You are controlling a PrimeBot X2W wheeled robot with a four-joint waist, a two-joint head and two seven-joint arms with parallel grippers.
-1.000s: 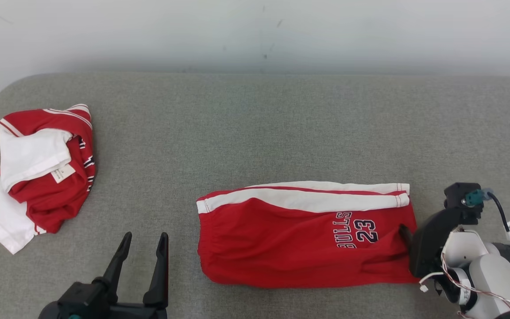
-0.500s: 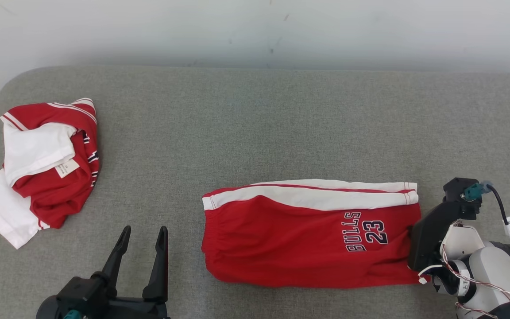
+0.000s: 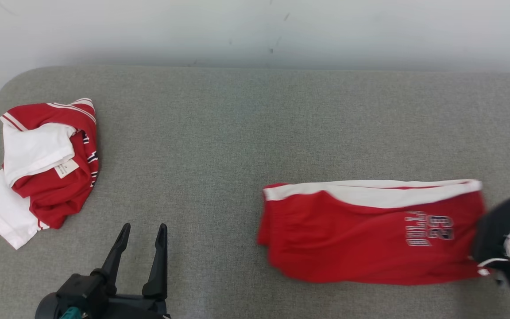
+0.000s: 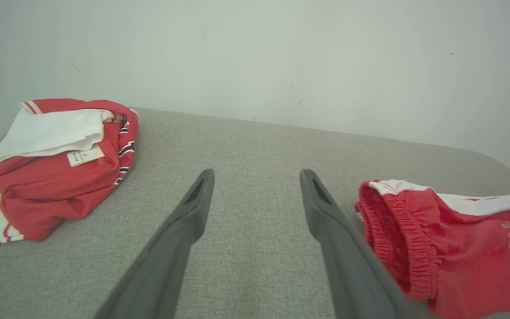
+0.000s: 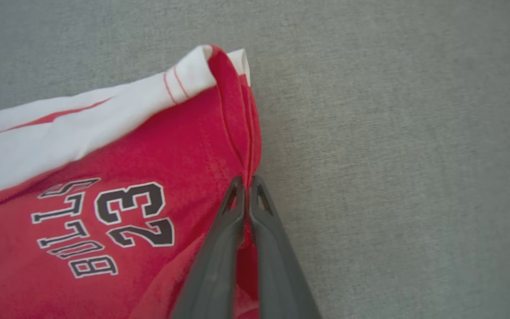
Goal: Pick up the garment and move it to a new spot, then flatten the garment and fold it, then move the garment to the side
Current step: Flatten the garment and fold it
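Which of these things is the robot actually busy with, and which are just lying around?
In the job:
- red shorts, gripped at one leg hem
- grey padded surface they lie on

Just lying about:
- crumpled red-and-white garment, far left

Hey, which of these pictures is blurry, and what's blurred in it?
Head view: the red shorts and right gripper are smeared by motion, while the crumpled jersey and left gripper are crisp. Right wrist view: the print on the shorts reads sharp.
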